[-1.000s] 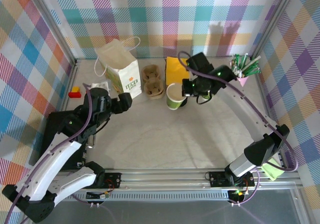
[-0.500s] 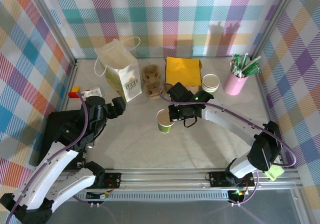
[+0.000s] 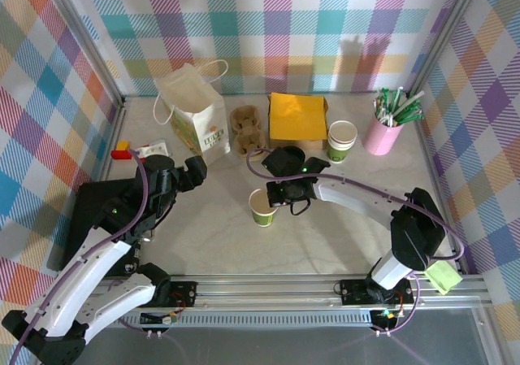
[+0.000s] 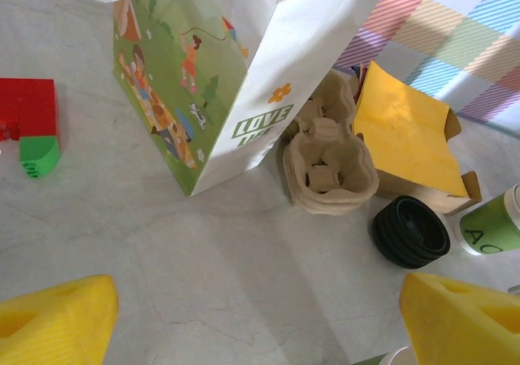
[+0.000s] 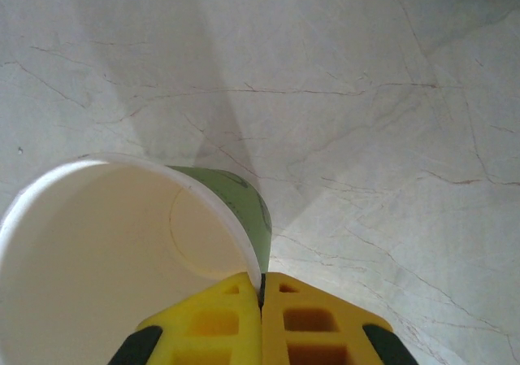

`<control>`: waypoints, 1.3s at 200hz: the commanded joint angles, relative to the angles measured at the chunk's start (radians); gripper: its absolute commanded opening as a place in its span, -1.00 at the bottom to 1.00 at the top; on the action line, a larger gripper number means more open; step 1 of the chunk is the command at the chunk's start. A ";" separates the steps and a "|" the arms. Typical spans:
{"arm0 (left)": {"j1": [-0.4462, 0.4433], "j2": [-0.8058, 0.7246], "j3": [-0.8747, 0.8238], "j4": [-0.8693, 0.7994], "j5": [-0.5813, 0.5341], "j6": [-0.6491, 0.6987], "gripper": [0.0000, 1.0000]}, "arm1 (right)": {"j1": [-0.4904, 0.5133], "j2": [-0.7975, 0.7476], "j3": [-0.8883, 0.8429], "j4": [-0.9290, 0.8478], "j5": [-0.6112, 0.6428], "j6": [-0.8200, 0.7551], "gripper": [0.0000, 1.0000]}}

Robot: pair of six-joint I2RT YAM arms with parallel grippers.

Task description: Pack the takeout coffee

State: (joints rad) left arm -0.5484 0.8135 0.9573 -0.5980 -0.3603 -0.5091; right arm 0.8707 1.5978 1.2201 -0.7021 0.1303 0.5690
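The takeout coffee cup [image 3: 262, 207] stands lidless in the middle of the table, green outside and cream inside. My right gripper [image 3: 276, 195] is shut on its rim; in the right wrist view the yellow fingertips [image 5: 219, 320] pinch the cup [image 5: 122, 251] wall between them. A black lid stack [image 4: 410, 232] lies on the table beside the cardboard cup carrier [image 4: 329, 166]. My left gripper [image 3: 193, 172] hovers open in front of the paper bag [image 3: 195, 113], with nothing between its yellow fingers [image 4: 53, 320].
A second green-and-white cup [image 3: 341, 140] stands by the pink cup of straws [image 3: 383, 131]. A cardboard box with a yellow top lies at the back, next to the carrier [image 3: 248, 129]. Red and green bricks [image 4: 28, 125] sit left of the bag [image 4: 219, 72].
My right arm has carried the cup from beside the yellow-topped box forward and left to the table's middle, uncovering the second cup. The left gripper has barely moved.
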 commanded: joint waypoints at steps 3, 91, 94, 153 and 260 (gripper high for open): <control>-0.007 -0.010 -0.010 0.021 0.001 -0.012 0.79 | 0.010 0.003 -0.035 0.058 -0.002 -0.010 -0.80; -0.007 -0.022 0.001 -0.009 -0.021 -0.005 0.80 | 0.012 -0.021 0.053 -0.023 -0.040 -0.013 -0.13; -0.007 -0.022 0.002 -0.011 -0.023 -0.005 0.80 | 0.011 -0.020 0.067 -0.035 -0.036 -0.015 -0.13; -0.007 -0.049 0.011 0.005 0.046 0.038 0.82 | 0.009 0.046 0.365 -0.222 0.144 -0.042 -0.09; -0.007 -0.074 0.015 0.018 0.148 0.055 0.81 | -0.168 0.338 0.644 -0.278 0.161 -0.109 -0.07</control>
State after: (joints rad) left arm -0.5484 0.7559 0.9524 -0.5991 -0.2508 -0.4740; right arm 0.7555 1.8935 1.8233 -0.9417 0.3187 0.4622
